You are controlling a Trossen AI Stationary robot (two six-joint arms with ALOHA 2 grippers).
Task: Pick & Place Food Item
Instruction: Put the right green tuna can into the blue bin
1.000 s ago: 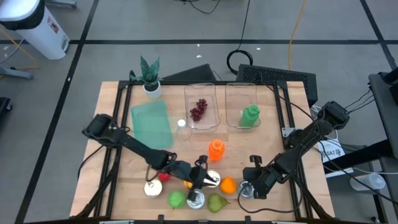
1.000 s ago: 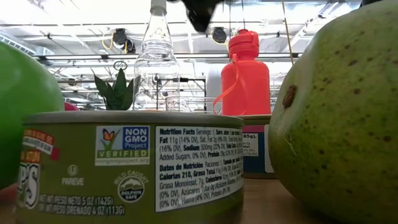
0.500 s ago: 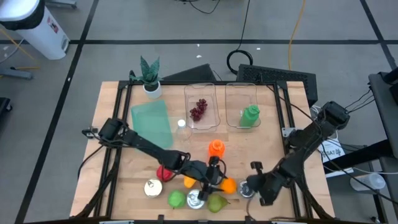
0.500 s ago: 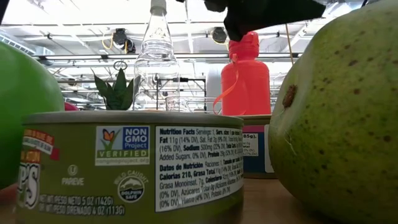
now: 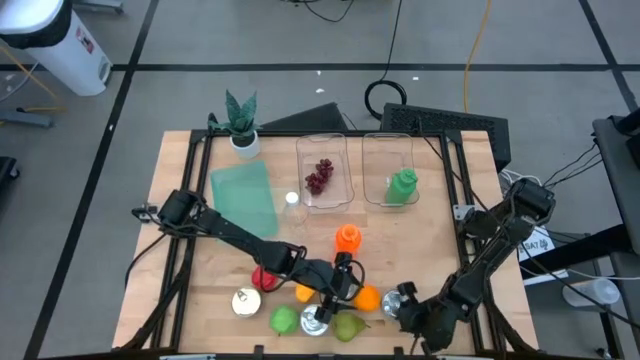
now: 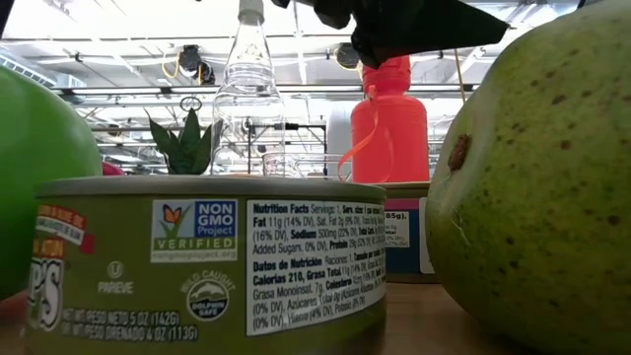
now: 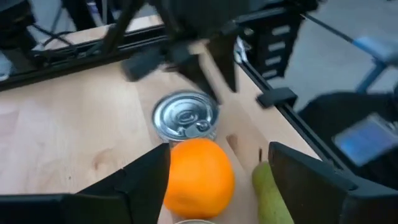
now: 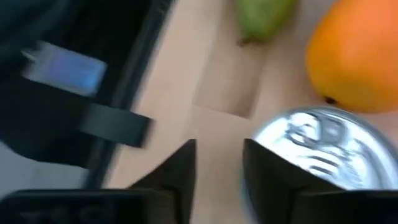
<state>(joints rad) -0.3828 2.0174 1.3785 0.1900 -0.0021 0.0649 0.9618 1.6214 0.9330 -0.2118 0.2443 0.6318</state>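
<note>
The left gripper (image 7: 214, 180), fingers spread and grasping nothing, hovers above a round, smooth orange fruit (image 7: 198, 177); probably firm, light, slippery; best gripped across its middle.

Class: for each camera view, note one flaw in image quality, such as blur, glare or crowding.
Low view: the pear and tuna can crowd the lens; ceiling lights glare behind. Right wrist view: the silver can and orange are smeared. Left wrist view: the far arm is blurred. High view: sharp, evenly lit.

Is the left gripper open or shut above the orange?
Open: the left gripper has fingers spread above the orange, not clamped.
</note>
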